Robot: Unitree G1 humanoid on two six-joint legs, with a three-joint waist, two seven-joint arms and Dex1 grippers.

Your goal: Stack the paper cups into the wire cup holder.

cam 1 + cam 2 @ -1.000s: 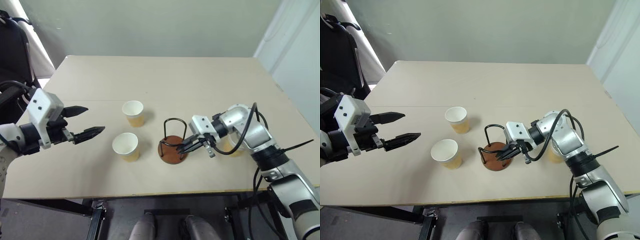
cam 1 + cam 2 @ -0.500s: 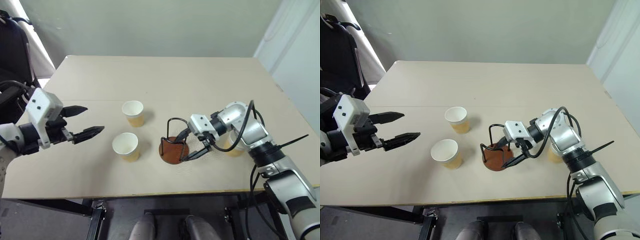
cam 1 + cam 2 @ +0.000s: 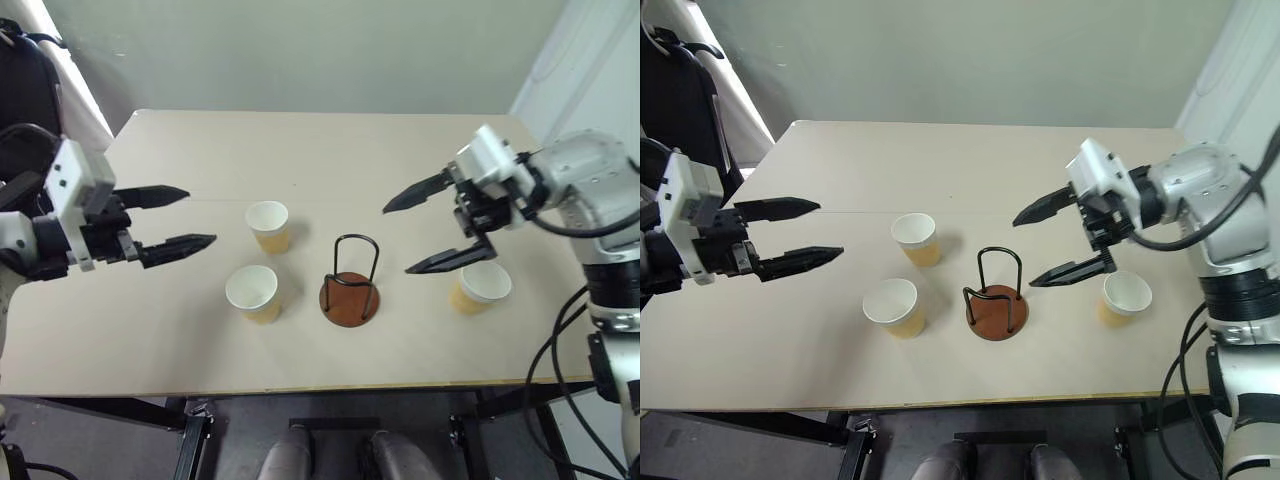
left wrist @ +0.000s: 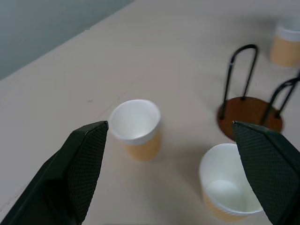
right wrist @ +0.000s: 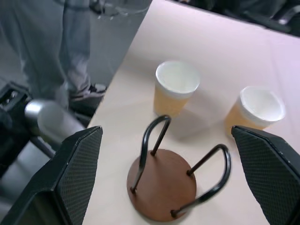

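Note:
The wire cup holder [image 3: 349, 298], a brown disc with two black wire loops, stands upright and empty at the table's middle front. Two paper cups stand upright to its left, one farther back [image 3: 266, 224] and one nearer [image 3: 252, 292]. A third paper cup [image 3: 481, 287] stands to the holder's right. My right gripper [image 3: 397, 240] hovers open above the table between the holder and that cup, holding nothing. My left gripper [image 3: 200, 215] hangs open over the table's left side, pointing toward the two cups [image 4: 136, 128] [image 4: 228, 187].
The beige table [image 3: 330, 150] stretches bare behind the cups. A dark chair [image 3: 25, 90] stands off the table's far left corner. In the right wrist view a person's legs [image 5: 77, 42] stand beyond the table's edge.
My right gripper has opened, let go of the holder's wire and risen up and to the right. The holder now stands upright by itself. My left gripper rose slightly.

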